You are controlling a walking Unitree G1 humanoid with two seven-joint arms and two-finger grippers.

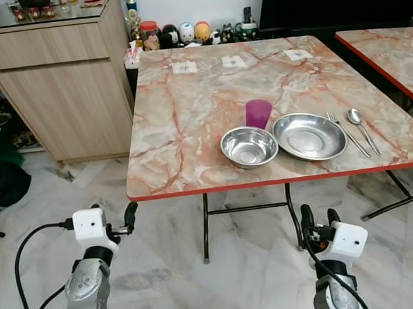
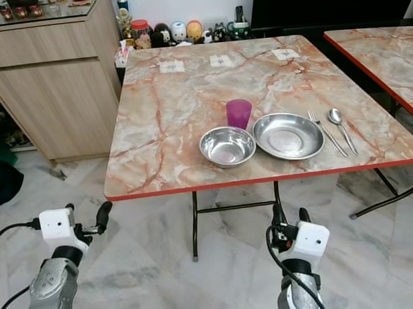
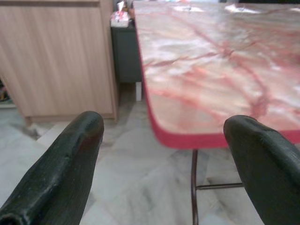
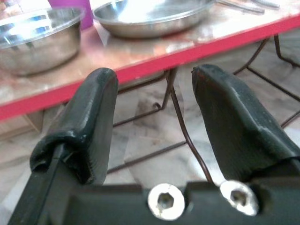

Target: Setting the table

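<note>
A marble-patterned table (image 1: 183, 114) with a red rim stands in front of me. Near its front right edge sit a purple cup (image 1: 258, 113), a steel bowl (image 1: 248, 146) and a shallow steel plate (image 1: 309, 136), with a fork (image 1: 349, 134) and a spoon (image 1: 361, 125) to the right of the plate. My left gripper (image 1: 112, 213) is open, held low in front of the table's left corner. My right gripper (image 1: 319, 216) is also open and empty, in front of the table edge near the plate. In the right wrist view the bowl (image 4: 37, 40) and plate (image 4: 150, 16) lie just beyond its fingers (image 4: 93, 108).
A wooden cabinet (image 1: 57, 86) stands left of the table, with a tissue box (image 1: 132, 56) in the gap. A second marble table (image 1: 388, 48) is at the right. Figurines and jars (image 1: 179, 33) line the back wall. Three paper cards (image 1: 234, 61) lie at the far edge.
</note>
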